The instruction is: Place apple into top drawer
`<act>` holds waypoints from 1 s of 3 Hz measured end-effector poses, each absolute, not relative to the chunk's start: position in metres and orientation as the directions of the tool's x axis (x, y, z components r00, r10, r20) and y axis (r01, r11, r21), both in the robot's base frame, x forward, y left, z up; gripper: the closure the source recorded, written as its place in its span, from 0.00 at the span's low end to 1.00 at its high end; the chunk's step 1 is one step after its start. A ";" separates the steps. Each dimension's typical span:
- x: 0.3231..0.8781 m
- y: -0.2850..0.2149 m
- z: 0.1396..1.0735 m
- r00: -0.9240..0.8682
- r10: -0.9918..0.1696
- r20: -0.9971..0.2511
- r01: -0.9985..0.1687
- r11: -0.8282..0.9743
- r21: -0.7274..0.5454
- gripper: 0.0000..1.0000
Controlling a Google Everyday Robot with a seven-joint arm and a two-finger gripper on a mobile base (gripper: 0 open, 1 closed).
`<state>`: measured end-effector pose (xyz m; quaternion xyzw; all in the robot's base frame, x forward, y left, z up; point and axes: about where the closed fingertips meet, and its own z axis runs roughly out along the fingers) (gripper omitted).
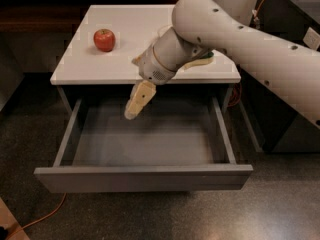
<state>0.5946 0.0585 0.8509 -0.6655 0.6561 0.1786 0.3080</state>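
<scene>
The red apple (104, 39) sits on the white cabinet top (135, 39) at its left side, nothing touching it. The top drawer (145, 176) is pulled wide open below the top, and its grey interior holds nothing. My gripper (135, 108) hangs over the drawer's back left part, just below the front edge of the top, pointing down and left. It holds nothing and is well to the right of and below the apple. My white arm reaches in from the upper right.
A beige and green object (204, 60) lies on the cabinet top at the right, partly behind my arm. An orange cable (45, 215) runs over the dark floor at the lower left. Dark furniture stands to the right.
</scene>
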 end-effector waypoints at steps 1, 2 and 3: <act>0.643 0.060 0.859 -0.069 -0.751 -0.657 -0.962 0.223 -0.154 0.00; 0.678 0.063 0.866 -0.166 -0.721 -0.673 -0.938 0.325 -0.118 0.00; 0.681 0.067 0.863 -0.171 -0.725 -0.667 -0.939 0.325 -0.113 0.00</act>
